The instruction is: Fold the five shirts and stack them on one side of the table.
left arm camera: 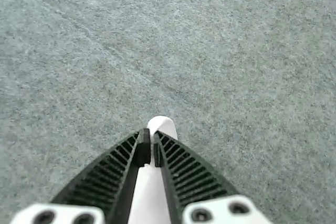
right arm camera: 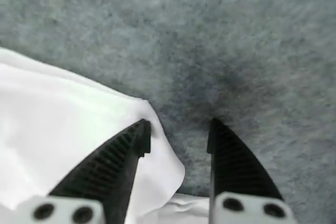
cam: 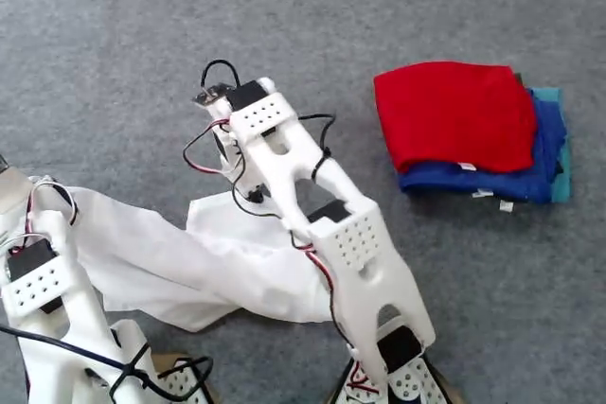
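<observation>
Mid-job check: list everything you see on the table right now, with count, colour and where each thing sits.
white shirt: one, white, unfolded and rumpled, on the near left part of the table.
red shirt: one, red, folded, top of the stack on the right side.
blue shirt: one, blue, folded, directly under the red one.
teal shirt: one, teal, only its edge shows at the bottom of the stack.
table: one, grey cover.
left gripper: one, black fingers, shut on a bit of the white shirt, above bare cover.
right gripper: one, black fingers, open, one finger over the white shirt's edge, the other over bare cover.
</observation>
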`<state>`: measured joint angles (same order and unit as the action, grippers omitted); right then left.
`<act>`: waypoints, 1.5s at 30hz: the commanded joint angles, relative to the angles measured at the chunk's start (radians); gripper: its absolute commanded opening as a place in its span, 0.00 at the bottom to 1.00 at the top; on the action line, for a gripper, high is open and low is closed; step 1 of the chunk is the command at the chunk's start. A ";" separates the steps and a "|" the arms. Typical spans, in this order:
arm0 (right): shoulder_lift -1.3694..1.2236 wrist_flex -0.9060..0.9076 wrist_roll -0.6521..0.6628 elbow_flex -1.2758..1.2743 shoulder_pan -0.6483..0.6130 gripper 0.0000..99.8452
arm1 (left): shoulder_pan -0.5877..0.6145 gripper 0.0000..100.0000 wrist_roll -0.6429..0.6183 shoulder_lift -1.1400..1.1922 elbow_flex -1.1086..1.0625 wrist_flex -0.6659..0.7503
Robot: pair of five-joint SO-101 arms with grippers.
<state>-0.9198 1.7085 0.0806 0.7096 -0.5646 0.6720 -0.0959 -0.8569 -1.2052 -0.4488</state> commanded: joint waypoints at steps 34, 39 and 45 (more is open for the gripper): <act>0.047 0.014 -0.087 0.338 0.077 0.18 | 0.012 0.03 0.011 0.002 0.007 0.020; 0.050 0.044 -0.117 0.397 0.083 0.34 | 0.012 0.03 0.011 0.002 0.007 0.020; 0.044 0.055 -0.118 0.363 0.015 0.12 | 0.012 0.03 0.011 0.002 0.007 0.020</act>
<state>-0.8876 1.7561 -0.0269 1.0610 -0.4987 0.6720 -0.0959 -0.8569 -1.2052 -0.4488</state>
